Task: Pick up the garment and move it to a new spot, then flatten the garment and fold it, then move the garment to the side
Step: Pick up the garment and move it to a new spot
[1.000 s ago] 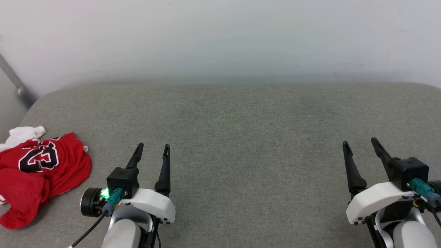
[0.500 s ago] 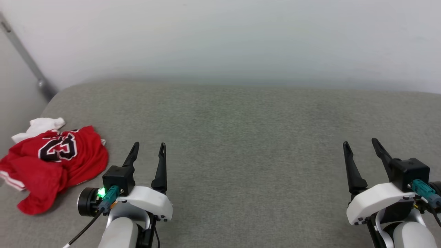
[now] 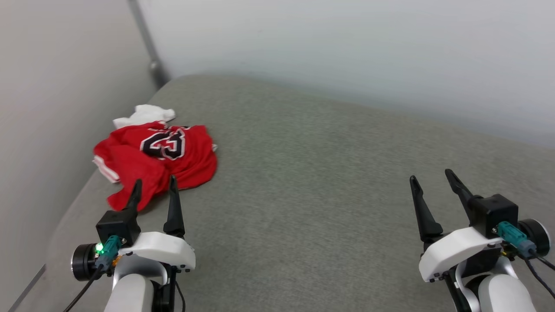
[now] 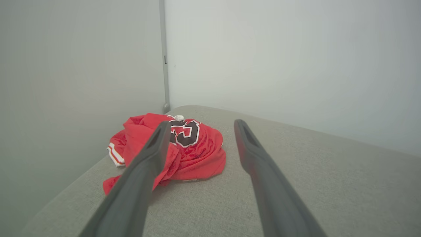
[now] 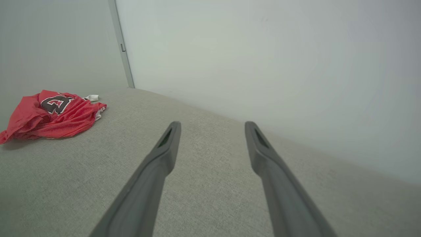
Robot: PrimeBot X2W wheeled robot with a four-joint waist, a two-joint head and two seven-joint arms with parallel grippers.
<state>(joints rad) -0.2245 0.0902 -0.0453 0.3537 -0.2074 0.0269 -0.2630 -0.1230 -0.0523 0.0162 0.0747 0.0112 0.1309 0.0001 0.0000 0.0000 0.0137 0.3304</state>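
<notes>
Left claw (image 3: 155, 181): two long dark fingers, released, nothing between them. It is nearest the viewer, on the line running out toward the grey vertical corner strip (image 3: 149, 52) where the two pale walls meet. In the left wrist view its tips stop short of the cloth; no contact is seen.

Right claw (image 3: 429, 174): also released and empty, well apart from the corner strip, on the far side from it, over bare grey woven-fabric counter (image 3: 325, 173).

The garment (image 3: 173, 151), a red jersey-style T-shirt with black white-outlined 23 and white trim, lies in a crumpled heap on the counter's rounded corner, just in front of the foot of the corner strip. The number faces up. Some white cloth points toward the strip, and a striped red-white edge shows on the side nearest the wall.

Judgement on handling:
- Light, limp mesh knit with no stiffness. It should sag and drape from any single pinch.
- Layers overlap, so a shallow pinch may lift one ply or slip off.
- Best hold: the raised fold at the edge farthest from the strip, pinched deep.
- For spreading, regrasp at the seamed shoulder or hem edges.
</notes>
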